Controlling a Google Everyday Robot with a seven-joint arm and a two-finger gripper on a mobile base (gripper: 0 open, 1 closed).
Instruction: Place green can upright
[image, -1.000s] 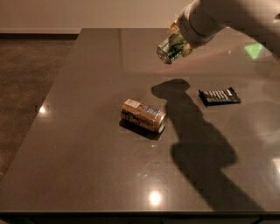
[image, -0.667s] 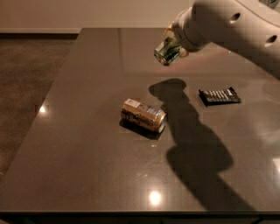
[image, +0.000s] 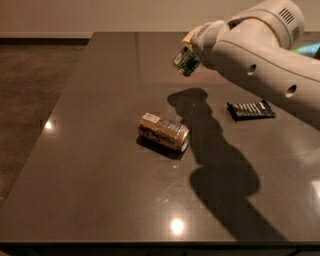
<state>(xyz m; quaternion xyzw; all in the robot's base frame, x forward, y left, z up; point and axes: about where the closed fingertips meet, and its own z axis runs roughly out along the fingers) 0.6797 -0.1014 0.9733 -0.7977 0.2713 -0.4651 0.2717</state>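
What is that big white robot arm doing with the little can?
The robot arm's tool is holding a green can up in the air, tilted, above the far part of the dark table. It has not yet set the can down upright. A gold-brown can lies on its side near the middle of the table, and a dark packet lies flat to its right. Nothing is touching those two.

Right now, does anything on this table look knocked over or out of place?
The gold-brown can lies on its side near the middle of the table. The green can hangs tilted above the far side, gripped in the tool at upper right. Nothing looks spilled.
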